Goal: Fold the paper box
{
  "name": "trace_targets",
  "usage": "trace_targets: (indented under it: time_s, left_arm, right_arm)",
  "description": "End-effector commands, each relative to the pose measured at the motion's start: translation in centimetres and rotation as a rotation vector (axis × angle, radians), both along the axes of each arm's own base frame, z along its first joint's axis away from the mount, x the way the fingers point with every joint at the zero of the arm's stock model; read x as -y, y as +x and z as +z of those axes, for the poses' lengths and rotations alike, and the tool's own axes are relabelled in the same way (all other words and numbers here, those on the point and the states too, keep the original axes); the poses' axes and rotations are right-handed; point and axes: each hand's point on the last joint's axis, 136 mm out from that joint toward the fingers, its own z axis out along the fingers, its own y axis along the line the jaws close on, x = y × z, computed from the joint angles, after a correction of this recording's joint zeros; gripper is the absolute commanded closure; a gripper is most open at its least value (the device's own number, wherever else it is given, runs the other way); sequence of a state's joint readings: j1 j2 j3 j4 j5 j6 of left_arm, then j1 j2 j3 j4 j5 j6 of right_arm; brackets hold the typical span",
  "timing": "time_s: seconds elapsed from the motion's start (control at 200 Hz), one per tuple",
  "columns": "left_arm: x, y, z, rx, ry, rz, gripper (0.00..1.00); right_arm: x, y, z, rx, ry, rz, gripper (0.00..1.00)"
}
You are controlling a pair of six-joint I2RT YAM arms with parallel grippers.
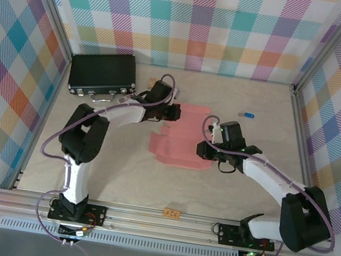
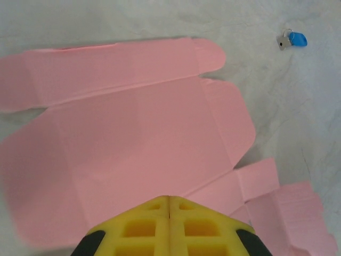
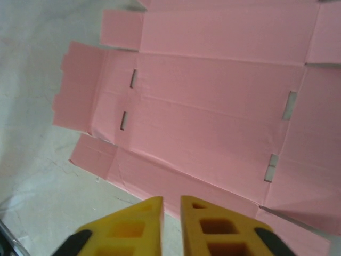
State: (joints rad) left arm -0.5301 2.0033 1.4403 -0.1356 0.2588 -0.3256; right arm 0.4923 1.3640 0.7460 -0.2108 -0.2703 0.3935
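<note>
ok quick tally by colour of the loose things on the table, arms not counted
pink: 1, the flat paper box
black: 1, the latched case
blue: 1, the small blue object
orange-brown: 1, the small block at the back, right of the black case
total: 4
</note>
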Motion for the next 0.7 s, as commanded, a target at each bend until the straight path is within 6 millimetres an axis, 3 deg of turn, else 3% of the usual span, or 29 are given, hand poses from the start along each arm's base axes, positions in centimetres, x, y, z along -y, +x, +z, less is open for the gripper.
trace_targets:
  time_s: [0.0,0.145,0.295,0.51,0.69]
  left_arm:
    - [2.1,1.4,-0.1,-0.012,-0.026,-0.041,1.0]
    - [3.3,3.5,-1.9,-0.019,-0.006,-0.049,1.0]
    - [3.0,4.2,-4.5,-0.05,0.047,-0.03,1.0]
    - [1.2,2.8,-6.8,-0.086,0.12,-0.001,1.0]
    - [-1.4,0.5,-8.3,-0.126,0.194,0.041,1.0]
  right_arm:
    - [-1.1,0.1,-1.2,-0.034,0.018,-0.02,0.87]
    - [-1.1,0.8,-3.5,-0.081,-0.012,-0.07,0.93]
    - [-0.7,1.2,-5.2,-0.111,-0.05,-0.109,0.94]
    - [0.6,1.7,-7.6,-0.148,-0.147,-0.156,0.94]
    - [2.0,2.5,-8.9,-0.161,-0.265,-0.181,0.95]
